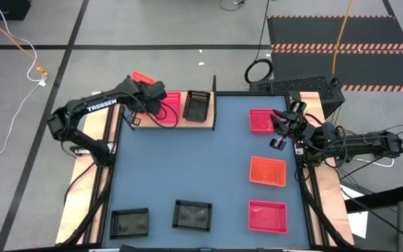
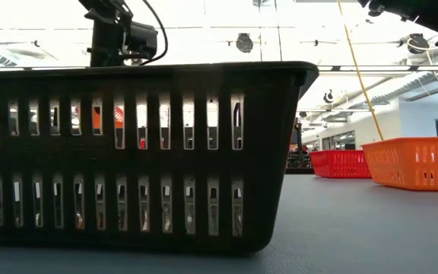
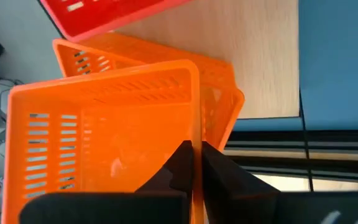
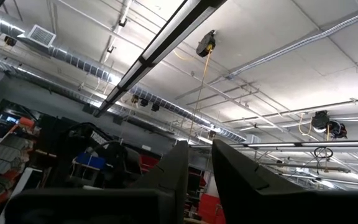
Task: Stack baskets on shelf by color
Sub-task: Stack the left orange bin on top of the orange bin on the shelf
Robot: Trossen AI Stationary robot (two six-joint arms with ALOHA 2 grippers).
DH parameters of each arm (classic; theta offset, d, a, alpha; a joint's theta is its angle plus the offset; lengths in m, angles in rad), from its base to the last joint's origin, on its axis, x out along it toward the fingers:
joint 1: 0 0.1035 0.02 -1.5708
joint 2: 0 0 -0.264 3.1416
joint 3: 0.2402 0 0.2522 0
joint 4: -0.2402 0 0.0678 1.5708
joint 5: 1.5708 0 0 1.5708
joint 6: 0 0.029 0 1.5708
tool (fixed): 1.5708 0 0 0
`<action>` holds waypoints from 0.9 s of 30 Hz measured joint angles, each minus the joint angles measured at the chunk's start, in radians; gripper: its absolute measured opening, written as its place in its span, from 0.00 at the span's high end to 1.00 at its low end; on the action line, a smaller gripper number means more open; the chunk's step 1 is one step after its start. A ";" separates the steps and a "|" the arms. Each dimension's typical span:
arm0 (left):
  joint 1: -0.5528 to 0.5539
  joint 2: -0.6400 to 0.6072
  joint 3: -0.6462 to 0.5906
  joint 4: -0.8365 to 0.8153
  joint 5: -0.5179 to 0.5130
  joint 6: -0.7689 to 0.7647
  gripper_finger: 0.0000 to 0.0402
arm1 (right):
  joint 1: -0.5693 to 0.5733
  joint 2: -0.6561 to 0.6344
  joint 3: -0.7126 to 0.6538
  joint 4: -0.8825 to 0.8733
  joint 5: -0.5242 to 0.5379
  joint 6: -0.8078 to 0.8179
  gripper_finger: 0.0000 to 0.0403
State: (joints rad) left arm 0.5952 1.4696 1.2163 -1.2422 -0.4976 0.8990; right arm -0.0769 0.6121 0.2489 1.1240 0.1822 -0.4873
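My left hand (image 3: 194, 163) is clamped on the rim of an orange basket (image 3: 104, 137) at the table's eleven o'clock, over the shelf (image 1: 180, 120), just above another orange basket (image 3: 219, 84), long axes slightly askew
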 joint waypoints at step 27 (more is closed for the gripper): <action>-0.053 0.000 0.000 0.047 0.205 -0.340 0.92 | 0.000 0.000 0.000 0.000 0.000 -0.001 0.84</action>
State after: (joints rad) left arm 0.5422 1.4696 1.2163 -1.1952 -0.2928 0.5593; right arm -0.0770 0.6118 0.2493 1.1244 0.1822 -0.4886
